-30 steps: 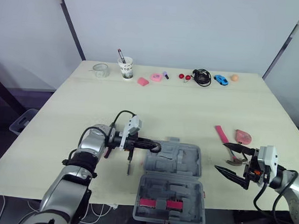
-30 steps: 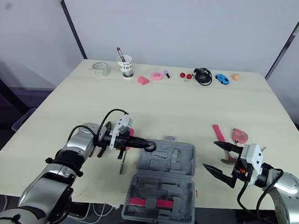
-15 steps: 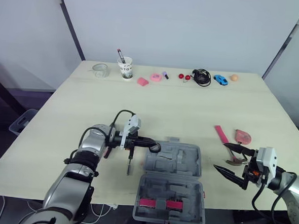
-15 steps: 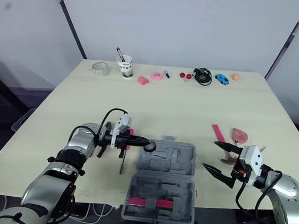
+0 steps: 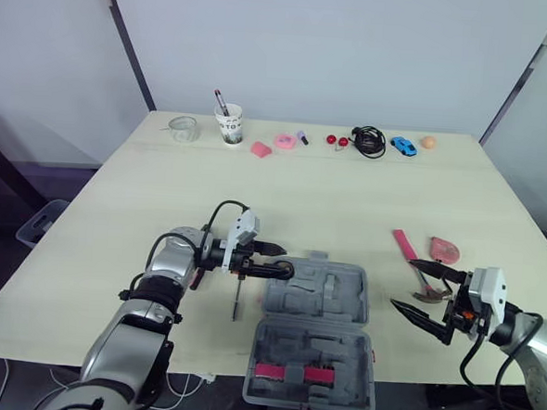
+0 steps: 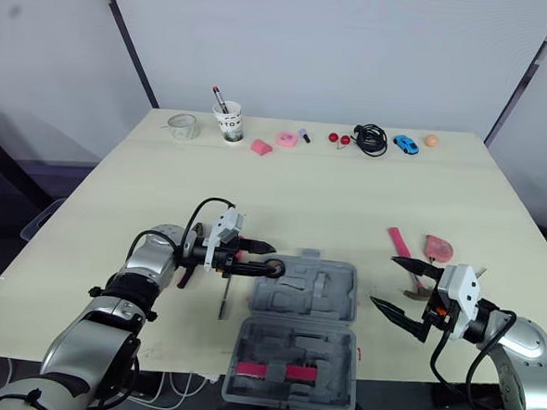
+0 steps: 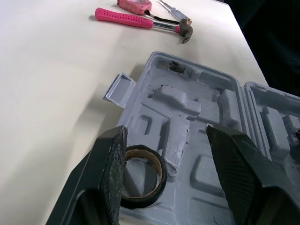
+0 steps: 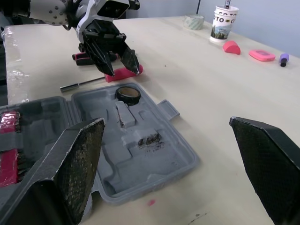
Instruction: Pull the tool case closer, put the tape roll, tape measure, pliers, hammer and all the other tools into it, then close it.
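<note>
The grey tool case (image 5: 318,305) lies open near the table's front edge, and a pink tool (image 5: 291,371) sits in its near half. The black tape roll (image 7: 142,150) rests in the case's left corner. My left gripper (image 5: 277,261) is open around it, its fingers clear of the roll. Pink-handled pliers (image 8: 123,72) and a screwdriver (image 5: 236,300) lie under my left arm, just left of the case. At the right, the pink-handled hammer (image 5: 407,247) and pink tape measure (image 5: 444,250) lie on the table. My right gripper (image 5: 420,292) hovers wide open beside the hammer head.
Along the far edge stand a clear tape roll (image 5: 183,128), a paper cup with a pen (image 5: 229,124), pink bits (image 5: 285,142), a black cable (image 5: 368,141) and a blue toy car (image 5: 404,146). A thin tester (image 7: 173,10) lies by the hammer.
My left gripper has opened and let go of the tape roll, which now lies in the case's corner. The right gripper has stayed put, open.
</note>
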Available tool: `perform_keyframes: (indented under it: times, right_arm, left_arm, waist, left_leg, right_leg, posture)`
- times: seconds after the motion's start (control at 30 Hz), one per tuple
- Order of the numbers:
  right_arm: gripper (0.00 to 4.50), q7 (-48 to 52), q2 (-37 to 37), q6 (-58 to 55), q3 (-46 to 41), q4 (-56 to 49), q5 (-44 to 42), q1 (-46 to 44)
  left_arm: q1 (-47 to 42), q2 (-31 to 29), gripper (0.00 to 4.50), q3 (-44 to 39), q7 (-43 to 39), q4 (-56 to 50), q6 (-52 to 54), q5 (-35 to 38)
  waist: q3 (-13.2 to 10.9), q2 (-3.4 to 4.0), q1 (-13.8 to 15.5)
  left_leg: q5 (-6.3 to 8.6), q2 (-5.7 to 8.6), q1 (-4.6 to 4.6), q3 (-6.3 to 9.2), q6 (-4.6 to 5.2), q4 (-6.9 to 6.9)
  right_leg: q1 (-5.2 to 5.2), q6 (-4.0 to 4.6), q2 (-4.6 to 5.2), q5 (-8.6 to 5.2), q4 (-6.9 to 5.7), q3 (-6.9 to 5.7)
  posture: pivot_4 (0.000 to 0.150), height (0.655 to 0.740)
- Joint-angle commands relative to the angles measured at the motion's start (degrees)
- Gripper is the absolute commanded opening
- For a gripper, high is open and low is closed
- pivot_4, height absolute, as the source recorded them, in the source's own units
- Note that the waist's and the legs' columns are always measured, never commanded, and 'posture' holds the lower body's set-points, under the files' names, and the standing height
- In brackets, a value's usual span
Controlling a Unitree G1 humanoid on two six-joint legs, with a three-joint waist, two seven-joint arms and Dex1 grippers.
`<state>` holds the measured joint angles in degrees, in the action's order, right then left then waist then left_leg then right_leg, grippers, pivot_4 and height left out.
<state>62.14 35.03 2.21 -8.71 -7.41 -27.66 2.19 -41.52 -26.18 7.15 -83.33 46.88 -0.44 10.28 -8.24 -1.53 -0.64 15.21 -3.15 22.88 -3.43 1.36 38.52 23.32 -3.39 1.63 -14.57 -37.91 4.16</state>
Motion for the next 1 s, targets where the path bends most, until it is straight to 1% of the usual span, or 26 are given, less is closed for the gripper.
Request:
perform_keyframes:
  times: [0.03, 0.1, 0.13, 0.4, 0.53, 0.87, 1.0]
  right_arm:
    - [4.50, 0.0, -0.2, 1.0, -0.5, -0.5, -0.3, -0.5]
    - [4.50, 0.0, -0.3, 1.1, -0.5, -0.4, -0.2, -0.5]
    - [4.50, 0.0, -0.3, 1.2, -0.5, -0.3, -0.2, -0.5]
    - [4.50, 0.1, -0.5, 1.4, -0.6, 0.0, -0.1, -0.6]
    - [4.50, 0.1, -0.4, 1.5, -0.7, 0.1, -0.1, -0.8]
    - [4.50, 0.3, -0.2, 1.3, -0.8, -0.2, -0.3, -1.0]
    - [4.50, 0.4, -0.2, 1.3, -0.8, -0.1, -0.3, -1.1]
  left_arm:
    - [-0.9, -0.2, 2.44, -1.3, 0.0, -0.2, -1.0, 0.4]
    - [-1.0, -0.3, 1.76, -1.2, 0.7, 0.1, -1.7, -0.2]
    - [-1.1, -0.4, 1.23, -1.1, 0.9, 0.2, -1.8, -0.3]
    - [-1.3, 0.1, 1.23, -1.3, 1.2, 0.9, -2.8, -0.7]
    - [-1.0, 1.1, 1.23, -1.2, 3.7, 2.7, -6.7, -1.8]
    - [-0.6, 3.9, 1.23, -0.2, 7.8, 8.9, -11.3, -5.0]
    - [-0.7, 4.4, 1.23, 1.2, 9.8, 11.2, -12.7, -7.9]
  waist:
    - [0.0, 0.00, 0.0]
    - [0.0, 0.00, 0.0]
    - [0.0, 0.00, 0.0]
    - [0.0, 0.00, 0.0]
    - [0.0, 0.00, 0.0]
    - [0.0, 0.00, 0.0]
    - [0.0, -0.01, 0.0]
  left_leg:
    - [0.00, 0.00, 0.00, 0.00, 0.00, 0.00]
    - [0.00, 0.00, 0.00, 0.00, 0.00, 0.00]
    - [0.00, 0.00, 0.00, 0.00, 0.00, 0.00]
    - [0.00, 0.00, 0.00, 0.00, 0.00, 0.00]
    - [0.00, 0.00, 0.00, 0.00, 0.00, 0.00]
    - [0.00, 0.00, 0.00, 0.00, 0.00, 0.00]
    - [0.00, 0.00, 0.00, 0.00, 0.00, 0.00]
  right_leg:
    - [0.00, 0.00, 0.00, 0.00, 0.00, 0.00]
    - [0.00, 0.00, 0.00, 0.00, 0.00, 0.00]
    - [0.00, 0.00, 0.00, 0.00, 0.00, 0.00]
    - [0.00, 0.00, 0.00, 0.00, 0.00, 0.00]
    - [0.00, 0.00, 0.00, 0.00, 0.01, 0.00]
    - [-0.01, 0.00, 0.00, 0.00, 0.01, 0.00]
    - [-0.01, -0.01, 0.00, 0.00, 0.01, 0.00]
  posture:
    - [0.150, 0.7400]
    - [0.150, 0.7400]
    - [0.150, 0.7400]
    - [0.150, 0.7400]
    - [0.150, 0.7400]
    - [0.150, 0.7400]
    - [0.150, 0.7400]
